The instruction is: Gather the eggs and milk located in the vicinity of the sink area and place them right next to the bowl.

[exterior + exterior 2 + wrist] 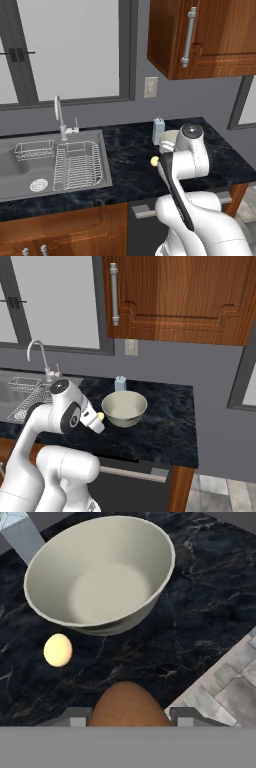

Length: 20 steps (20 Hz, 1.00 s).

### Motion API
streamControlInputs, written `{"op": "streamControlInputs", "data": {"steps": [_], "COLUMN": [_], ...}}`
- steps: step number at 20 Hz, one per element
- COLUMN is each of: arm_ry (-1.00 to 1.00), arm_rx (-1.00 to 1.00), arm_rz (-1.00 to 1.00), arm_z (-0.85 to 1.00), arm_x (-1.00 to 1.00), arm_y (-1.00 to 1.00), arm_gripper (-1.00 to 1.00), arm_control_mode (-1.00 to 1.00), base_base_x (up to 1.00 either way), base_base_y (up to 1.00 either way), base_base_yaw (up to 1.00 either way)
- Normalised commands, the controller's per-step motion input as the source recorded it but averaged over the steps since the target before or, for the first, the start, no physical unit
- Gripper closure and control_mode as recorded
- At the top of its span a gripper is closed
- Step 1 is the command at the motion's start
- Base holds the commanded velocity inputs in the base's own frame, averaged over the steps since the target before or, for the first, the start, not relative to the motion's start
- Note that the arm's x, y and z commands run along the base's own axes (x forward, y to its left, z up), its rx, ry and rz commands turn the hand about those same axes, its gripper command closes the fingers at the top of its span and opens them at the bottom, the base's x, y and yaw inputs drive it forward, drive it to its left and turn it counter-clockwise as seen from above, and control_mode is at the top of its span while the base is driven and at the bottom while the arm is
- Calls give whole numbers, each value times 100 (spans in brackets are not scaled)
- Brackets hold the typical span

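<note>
Spanning the dark counter [125, 150] from left to right are the sink [50, 162], the milk [158, 131] and the bowl [124, 408]. Beside the bowl lies the pale egg [58, 650]. Above the counter, near the bowl, the gripper [129, 716] is clamped on the brown egg [128, 706].

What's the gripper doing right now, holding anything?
Gripper: shut on the brown egg, held above the counter near the bowl, with the cream egg already lying beside it.
</note>
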Motion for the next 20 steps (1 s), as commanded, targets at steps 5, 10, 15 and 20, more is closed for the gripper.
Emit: {"op": "streamControlInputs", "data": {"steps": [5, 10, 15, 20], "arm_ry": [-6, -8, -10, -10], "arm_rx": [0, 0, 0, 0], "arm_rz": [0, 0, 0, 0], "arm_z": [-55, -45, -26, -21], "arm_x": [-29, -13, 0, 4], "arm_y": [-7, -2, 0, 0], "arm_gripper": [100, 100, 100, 100], "arm_control_mode": [-100, -100, -100, -100], "base_base_x": [0, 0, 0, 0], "base_base_y": [0, 0, 0, 0], "base_base_yaw": [0, 0, 0, 0]}}
